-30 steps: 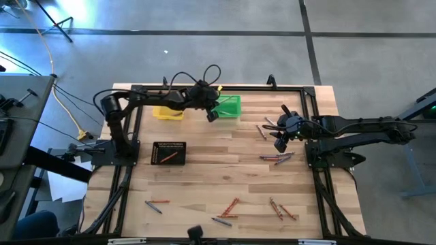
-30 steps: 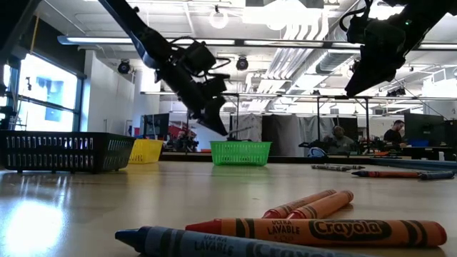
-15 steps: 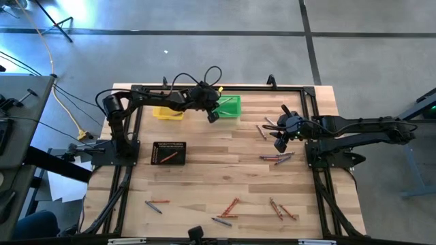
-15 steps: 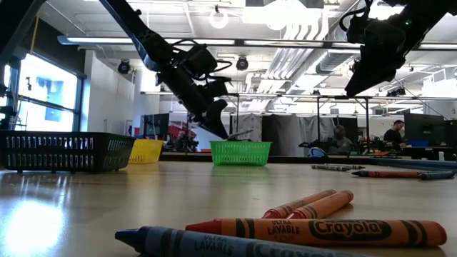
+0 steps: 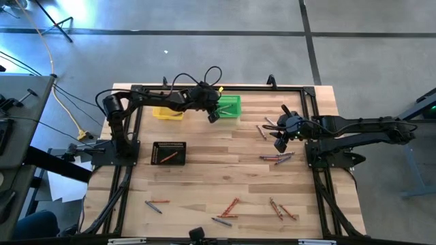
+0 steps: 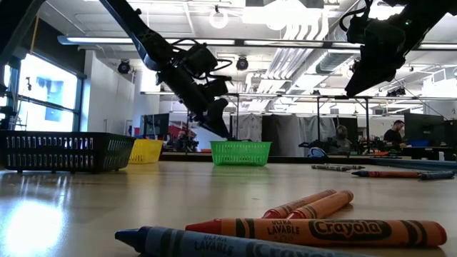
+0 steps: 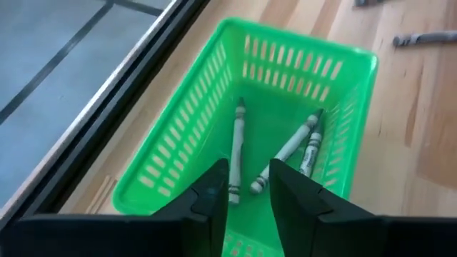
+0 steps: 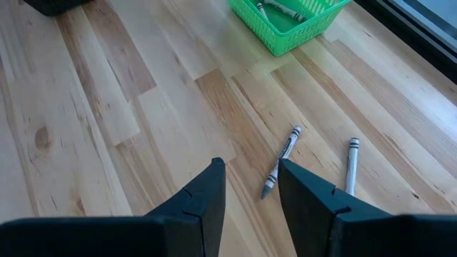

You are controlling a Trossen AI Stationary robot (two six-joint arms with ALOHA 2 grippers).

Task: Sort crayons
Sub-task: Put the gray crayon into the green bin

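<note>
My left gripper (image 5: 212, 117) hangs open and empty over the green mesh bin (image 5: 228, 105), its fingers (image 7: 214, 189) pointing down into it. Three grey crayons (image 7: 235, 146) lie on the bin's floor. My right gripper (image 5: 278, 144) hangs open and empty above the table's right part. Below it two grey crayons (image 8: 282, 160) lie flat on the wood. More crayons lie loose: a group at the right (image 5: 276, 157), orange and dark ones near the front edge (image 5: 229, 207), and some close to the low camera (image 6: 314, 232).
A yellow bin (image 5: 167, 113) stands left of the green bin at the far edge. A black mesh bin (image 5: 169, 153) with an orange crayon in it stands at the left. A dark frame rail (image 5: 310, 102) runs around the table. Bare wood lies in the middle.
My left gripper has stayed in place over the green bin. Half a second ago a thin stick showed at its fingertips in the low view; it shows there no more. My right arm has kept still.
</note>
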